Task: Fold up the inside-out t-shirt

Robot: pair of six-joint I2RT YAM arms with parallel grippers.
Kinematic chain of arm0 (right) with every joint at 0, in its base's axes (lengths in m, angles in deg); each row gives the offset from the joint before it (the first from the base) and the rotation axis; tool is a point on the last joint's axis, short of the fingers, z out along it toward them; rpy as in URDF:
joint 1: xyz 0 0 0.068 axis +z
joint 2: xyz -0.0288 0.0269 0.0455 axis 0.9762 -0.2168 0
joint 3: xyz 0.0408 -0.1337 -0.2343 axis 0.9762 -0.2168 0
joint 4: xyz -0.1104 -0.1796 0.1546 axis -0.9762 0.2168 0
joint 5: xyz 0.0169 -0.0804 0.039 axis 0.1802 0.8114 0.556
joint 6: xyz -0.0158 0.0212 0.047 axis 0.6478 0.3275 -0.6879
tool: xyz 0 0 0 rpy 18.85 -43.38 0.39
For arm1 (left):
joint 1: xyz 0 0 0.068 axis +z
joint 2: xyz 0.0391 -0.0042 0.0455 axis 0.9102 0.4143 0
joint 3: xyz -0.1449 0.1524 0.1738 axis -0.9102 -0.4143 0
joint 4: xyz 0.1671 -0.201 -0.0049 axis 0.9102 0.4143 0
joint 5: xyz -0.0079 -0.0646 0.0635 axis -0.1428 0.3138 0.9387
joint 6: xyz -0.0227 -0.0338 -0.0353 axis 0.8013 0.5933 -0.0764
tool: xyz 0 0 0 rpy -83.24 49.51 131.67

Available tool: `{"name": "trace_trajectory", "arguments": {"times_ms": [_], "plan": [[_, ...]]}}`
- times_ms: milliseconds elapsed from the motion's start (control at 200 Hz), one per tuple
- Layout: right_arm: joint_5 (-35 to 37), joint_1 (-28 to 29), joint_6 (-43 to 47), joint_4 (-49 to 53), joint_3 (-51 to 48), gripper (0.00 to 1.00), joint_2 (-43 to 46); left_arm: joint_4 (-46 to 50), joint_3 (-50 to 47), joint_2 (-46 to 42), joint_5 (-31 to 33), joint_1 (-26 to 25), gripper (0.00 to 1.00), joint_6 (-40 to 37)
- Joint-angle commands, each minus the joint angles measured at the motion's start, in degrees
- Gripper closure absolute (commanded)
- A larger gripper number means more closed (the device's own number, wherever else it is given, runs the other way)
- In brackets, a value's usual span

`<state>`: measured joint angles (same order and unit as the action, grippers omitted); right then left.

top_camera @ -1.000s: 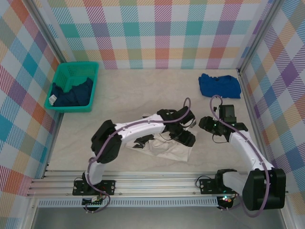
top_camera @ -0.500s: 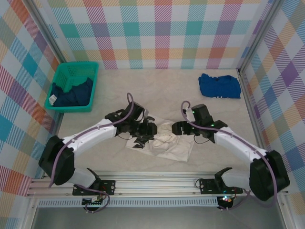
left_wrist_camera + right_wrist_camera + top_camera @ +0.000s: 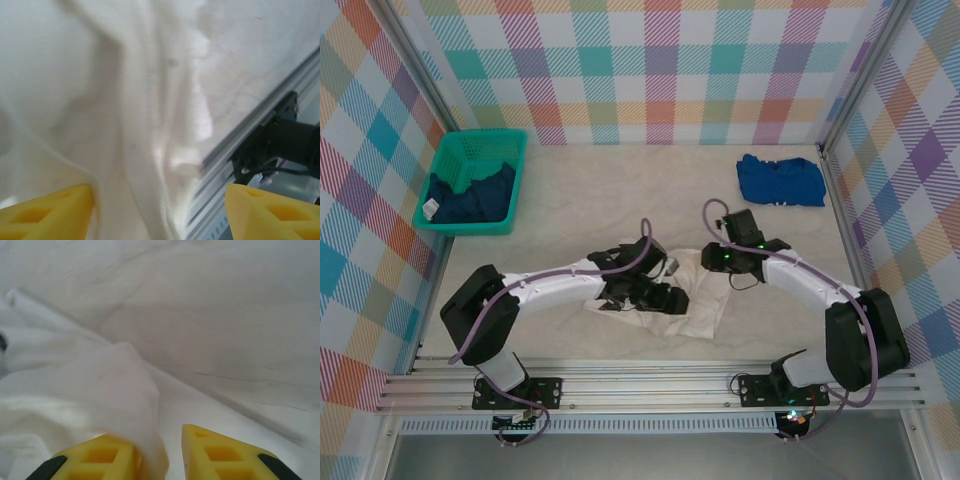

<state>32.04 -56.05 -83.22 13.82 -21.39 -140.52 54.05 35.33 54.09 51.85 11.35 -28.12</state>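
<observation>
The shirt (image 3: pixel 705 305) lay crumpled and unfolded in the middle of the table (image 3: pixel 570 210), towards its near edge, with both arms reaching in over it. The left tool (image 3: pixel 160 215) hung above the cloth with its jaws wide apart and nothing clamped. The creased fabric ran between them, and the rail (image 3: pixel 235 150) at the table's edge was close by. The right tool (image 3: pixel 157 460) had its jaws close together with a raised fold of shirt between them. Whether that fold was truly pinched could not be told.

The main risk seemed to be a thin or partial hold. If the right tool had caught only the crest of the fold, a pull would probably slip it free, or lift one layer and leave the other behind. That would bunch the shirt further instead of spreading it. The left tool, closing where it hung, could gather several creases at once and lock in the wrinkles. A drag towards the rail might carry cloth over the edge. With both arms working so close together over the shirt, they could also get in each other's way.
</observation>
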Motion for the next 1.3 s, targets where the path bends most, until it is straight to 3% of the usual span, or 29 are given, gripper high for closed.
{"name": "trace_trajectory", "arguments": {"times_ms": [0, 205, 330, 485, 650, 745, 845, 955, 1110, 1185, 1295], "plan": [[-1.65, -3.64, -6.36, 3.26, -4.10, 0.70, 2.91, -1.14, 4.47, 3.28, -0.77, -2.61, 0.30, -4.45], [-4.81, -9.13, -6.73, 5.60, -5.18, 0.59, 5.76, -2.13, 11.38, 7.96, -2.00, -6.32, 0.29, -7.55], [-9.96, -8.80, -3.49, 3.73, -6.88, 0.50, 11.75, -0.15, 9.75, 3.48, 4.35, -5.67, 0.29, -9.68], [-16.02, -3.59, -2.91, -2.86, -10.04, 0.37, 15.11, 1.62, 1.03, -5.96, 10.47, 1.67, 0.29, -7.46], [-8.96, 4.46, -0.67, -3.62, -5.07, 0.32, 8.07, 2.95, -8.52, -13.64, 13.39, 12.47, 0.29, -0.67], [-5.58, 6.51, 0.18, -3.08, -1.12, 0.32, 1.86, 3.01, -11.34, -15.25, 13.30, 15.33, 0.29, 0.76], [-1.38, 8.28, 0.96, -0.31, 2.82, 0.40, -3.51, 3.03, -11.34, -15.63, 12.07, 15.40, 0.29, 0.80], [3.16, 8.47, 0.94, 2.56, 3.98, 0.67, -3.83, 3.22, -11.04, -15.33, 10.41, 15.34, 0.29, 0.25], [8.17, 6.10, 1.70, 7.32, 2.81, 0.94, 0.77, 3.14, -10.49, -15.04, 7.76, 13.71, 0.29, -3.53], [7.92, 2.92, 1.83, 10.03, 1.88, 0.99, 2.48, 2.24, -9.82, -14.56, 6.21, 11.79, 0.29, -5.22], [5.76, -2.39, 2.43, 11.09, 0.20, 0.97, 4.35, -0.48, -8.20, -12.79, 3.72, 8.10, 0.29, -6.95]]}}
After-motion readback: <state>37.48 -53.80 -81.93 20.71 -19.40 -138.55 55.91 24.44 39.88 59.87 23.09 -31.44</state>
